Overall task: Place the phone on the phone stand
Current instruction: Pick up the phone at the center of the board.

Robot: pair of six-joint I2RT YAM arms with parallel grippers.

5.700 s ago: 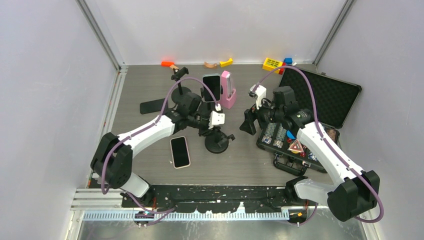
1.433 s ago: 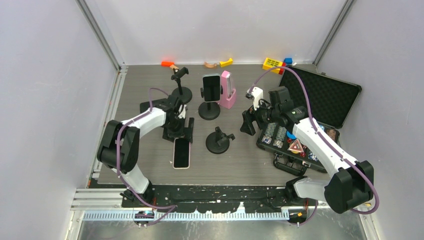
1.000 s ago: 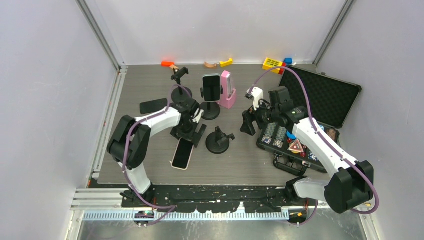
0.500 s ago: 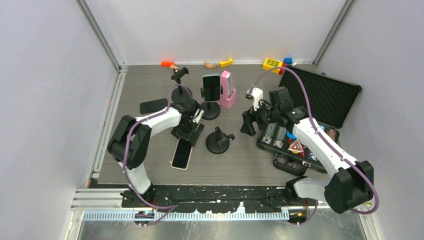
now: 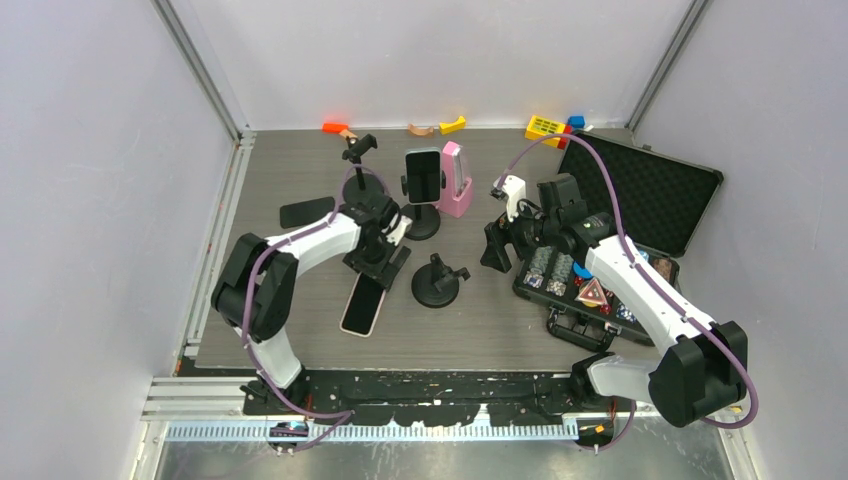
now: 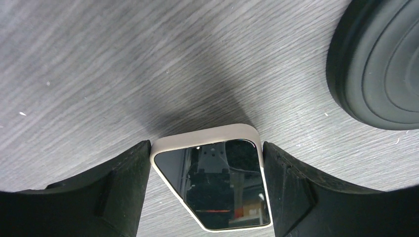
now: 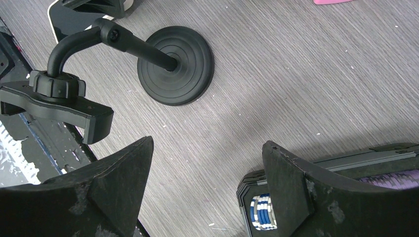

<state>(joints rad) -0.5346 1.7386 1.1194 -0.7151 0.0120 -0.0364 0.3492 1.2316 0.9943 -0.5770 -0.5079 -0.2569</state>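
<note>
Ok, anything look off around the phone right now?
The phone lies flat, slanted in the left gripper, not square to its fingers, so the grip looks uneven. The stand beside it is empty.

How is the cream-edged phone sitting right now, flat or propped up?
Flat. The phone lies screen-up on the table, one end clamped between the left end effector's fingers, not on any stand.

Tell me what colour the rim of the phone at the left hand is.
Cream-white rim on the glossy black-screened phone, clearest in the left wrist view.
</note>
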